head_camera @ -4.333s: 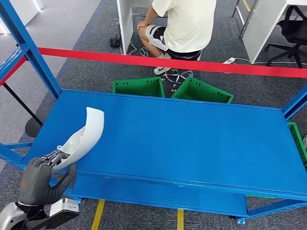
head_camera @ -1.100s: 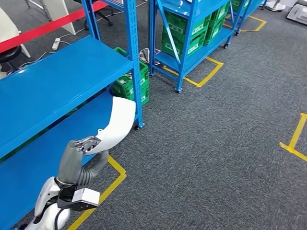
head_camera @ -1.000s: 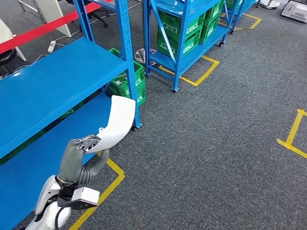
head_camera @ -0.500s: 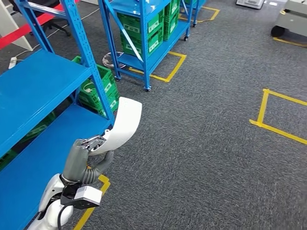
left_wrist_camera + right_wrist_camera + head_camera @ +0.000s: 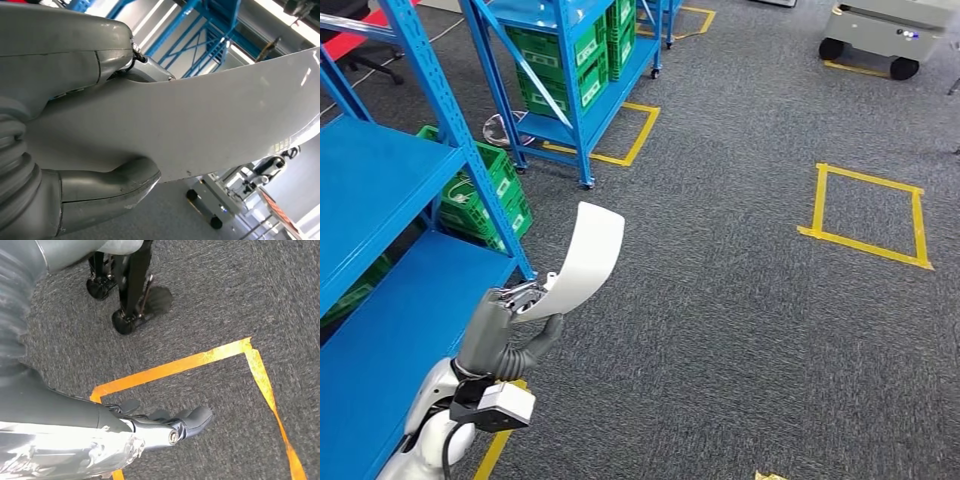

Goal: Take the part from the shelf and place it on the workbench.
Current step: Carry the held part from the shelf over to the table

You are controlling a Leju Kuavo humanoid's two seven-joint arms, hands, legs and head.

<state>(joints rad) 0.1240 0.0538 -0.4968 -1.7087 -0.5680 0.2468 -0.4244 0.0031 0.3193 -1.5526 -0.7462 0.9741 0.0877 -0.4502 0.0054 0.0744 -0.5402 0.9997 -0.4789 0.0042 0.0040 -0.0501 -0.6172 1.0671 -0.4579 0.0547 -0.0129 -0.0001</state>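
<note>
We are carrying the white curved part [image 5: 584,262] in our left hand [image 5: 500,332], over the grey carpet.

Our left hand is gripping the narrow end of the part: in the left wrist view the thumb [image 5: 109,188] is pressing one face and the fingers [image 5: 68,60] are lying on the other face. From the hand, the part is rising toward 1 o'clock and its wide end is curving upward. The blue shelf [image 5: 388,300] is lying at 9 o'clock of the hand. Our right hand [image 5: 151,427] is hanging over the carpet near a yellow tape line [image 5: 181,366], fingers stretched out, holding nothing.
</note>
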